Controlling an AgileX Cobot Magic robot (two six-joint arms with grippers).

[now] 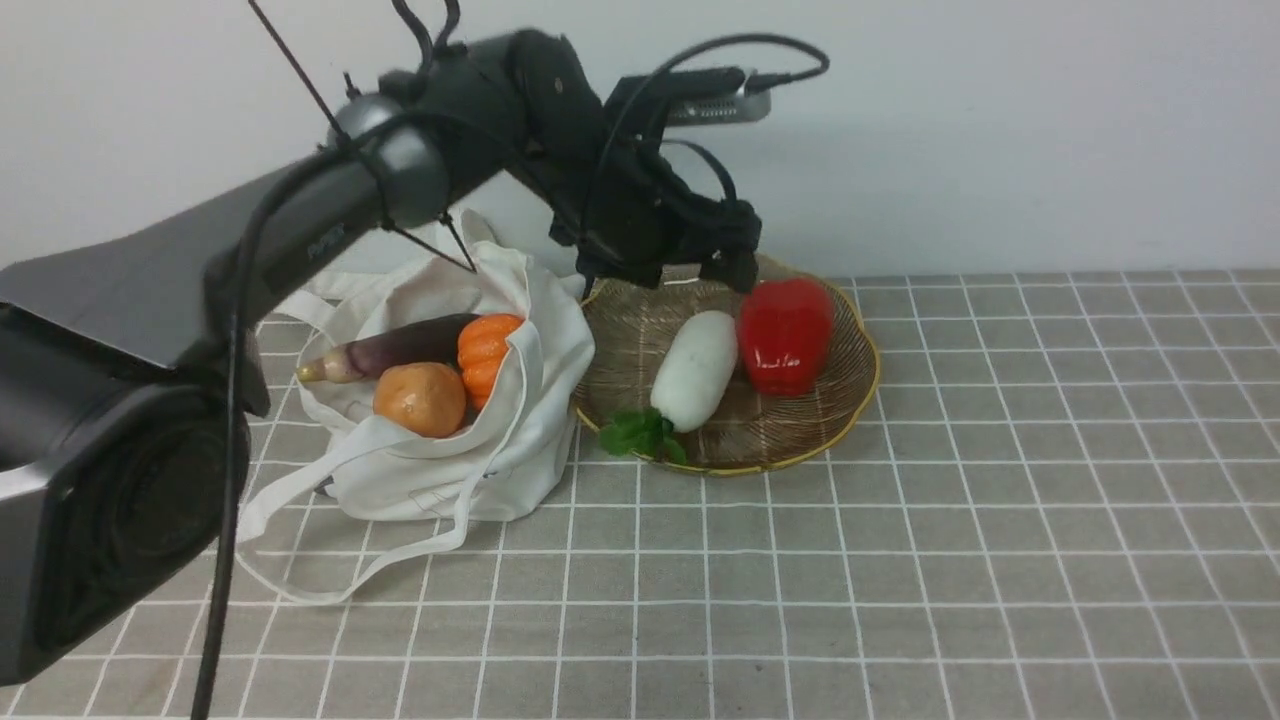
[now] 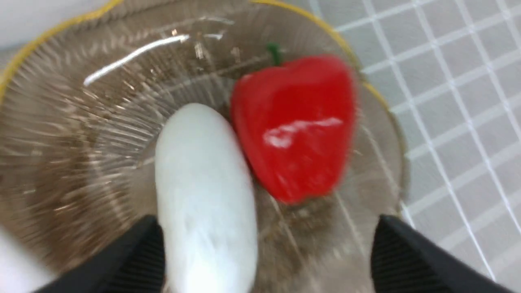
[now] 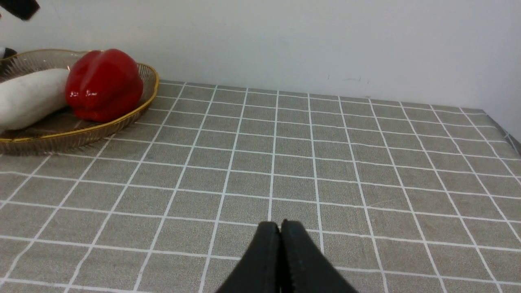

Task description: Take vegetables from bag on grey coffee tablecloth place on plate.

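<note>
The white radish (image 1: 695,370) and a red pepper (image 1: 787,333) lie side by side on the ribbed glass plate (image 1: 850,400). The cloth bag (image 1: 520,440) lies left of the plate, holding the purple eggplant (image 1: 400,347), the orange pumpkin (image 1: 485,355) and the tan potato (image 1: 420,398). My left gripper (image 1: 668,272) is open and empty just above the plate's far side. In the left wrist view the gripper (image 2: 266,228) hangs over the radish (image 2: 203,195) and the pepper (image 2: 297,126). My right gripper (image 3: 280,224) is shut and empty, low over the grey tablecloth (image 3: 325,162).
The bag's long straps (image 1: 300,560) trail on the cloth in front of it. A white wall runs along the table's far edge. The plate (image 3: 134,110) with the pepper (image 3: 103,83) shows far to one side in the right wrist view.
</note>
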